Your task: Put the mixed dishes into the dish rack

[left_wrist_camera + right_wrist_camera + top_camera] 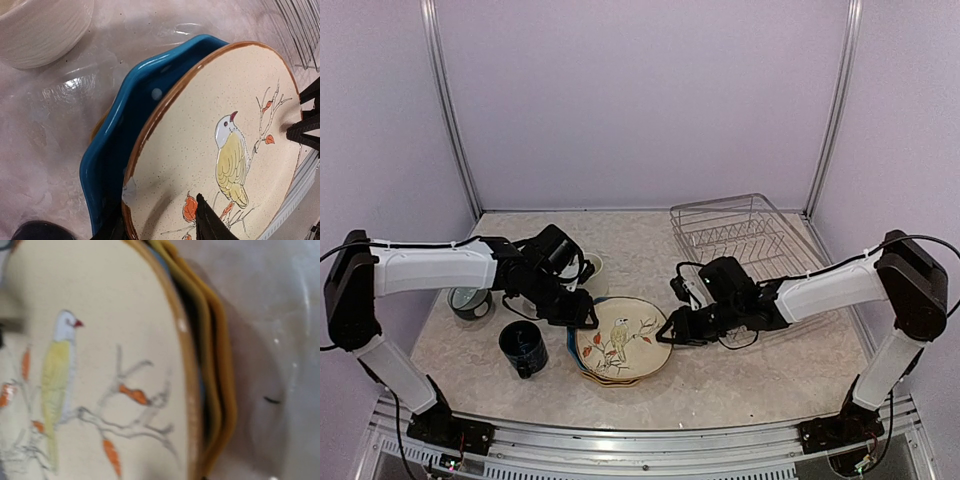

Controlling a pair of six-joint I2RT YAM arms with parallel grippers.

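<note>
A cream plate with a bird (620, 336) tops a stack with a blue plate (115, 150) and a yellow plate (220, 390) beneath. My left gripper (584, 314) is part open at the cream plate's left rim (131, 170), with one finger (210, 220) on its face and the other under the edge. That side is raised off the blue plate. My right gripper (672, 330) is at the opposite rim; its black fingers (304, 131) flank the edge, and contact is unclear. The silver dish rack (745, 235) stands back right, holding nothing. A dark blue mug (523, 348), a grey-teal cup (470, 300) and a cream mug (40, 30) sit nearby.
The blue mug stands just left of the plate stack and the grey-teal cup behind it under my left forearm. The cream mug is partly hidden behind my left wrist. Clear glassy glints (70, 87) show on the marble beside the stack. Purple walls enclose the table.
</note>
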